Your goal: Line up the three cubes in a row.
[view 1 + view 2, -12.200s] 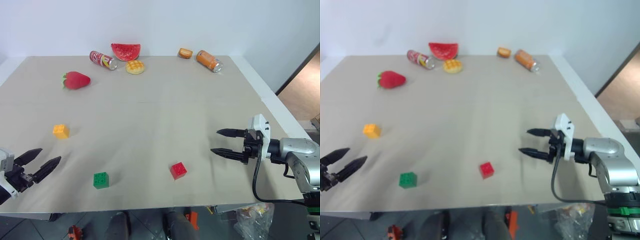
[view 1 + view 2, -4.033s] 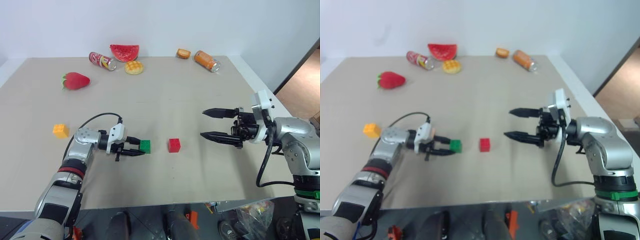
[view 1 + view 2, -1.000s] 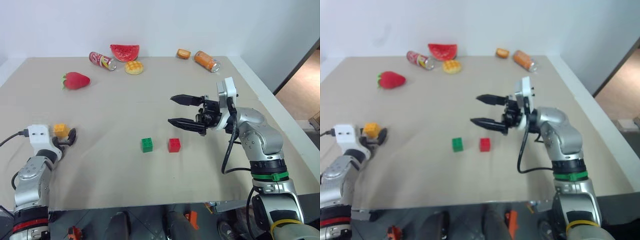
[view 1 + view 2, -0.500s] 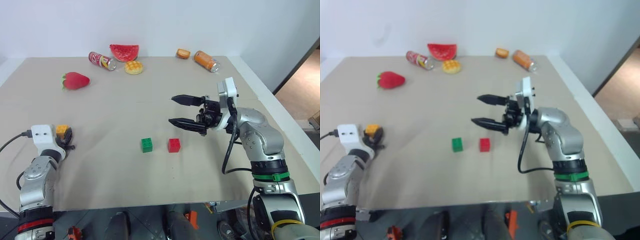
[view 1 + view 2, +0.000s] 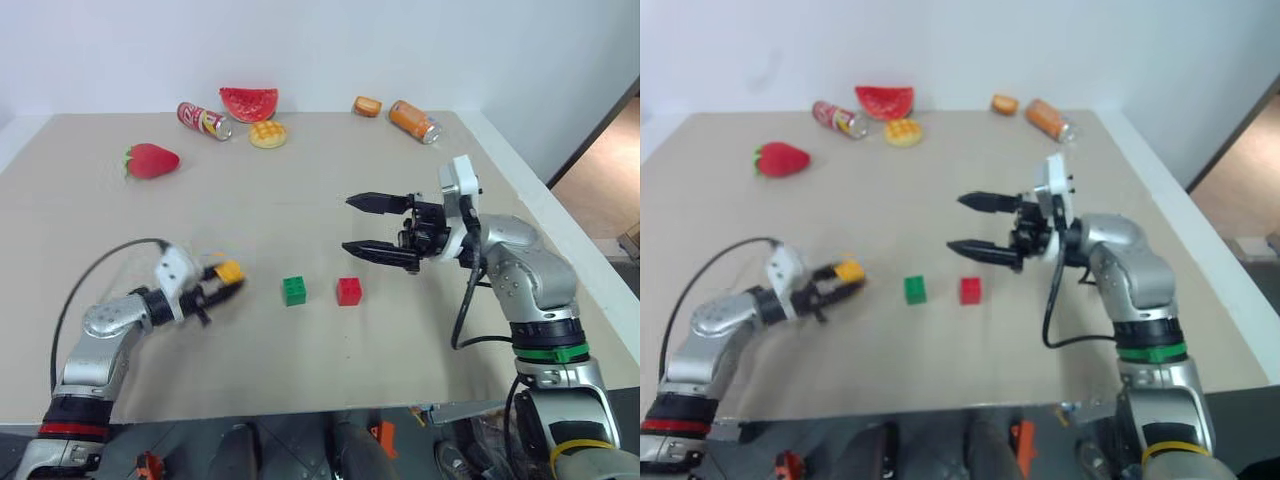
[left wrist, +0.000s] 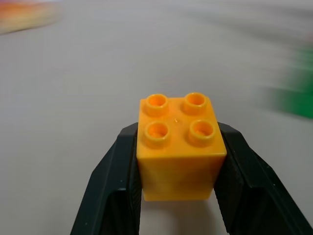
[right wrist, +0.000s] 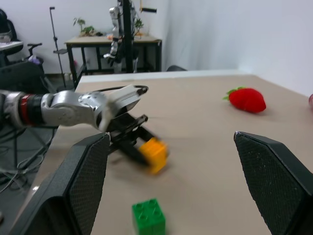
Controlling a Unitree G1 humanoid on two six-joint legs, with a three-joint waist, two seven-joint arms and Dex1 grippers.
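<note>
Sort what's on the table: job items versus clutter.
Job: orange-yellow cube in the left gripper, green cube, red cube.
Clutter: strawberry, watermelon slice, waffle, two cans, bun.

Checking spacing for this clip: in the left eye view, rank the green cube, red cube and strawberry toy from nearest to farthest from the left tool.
Measured from the left tool, shut on the orange-yellow cube:
1. Green cube, just to its right.
2. Red cube, right of the green one.
3. Strawberry toy, far back on the left.
</note>
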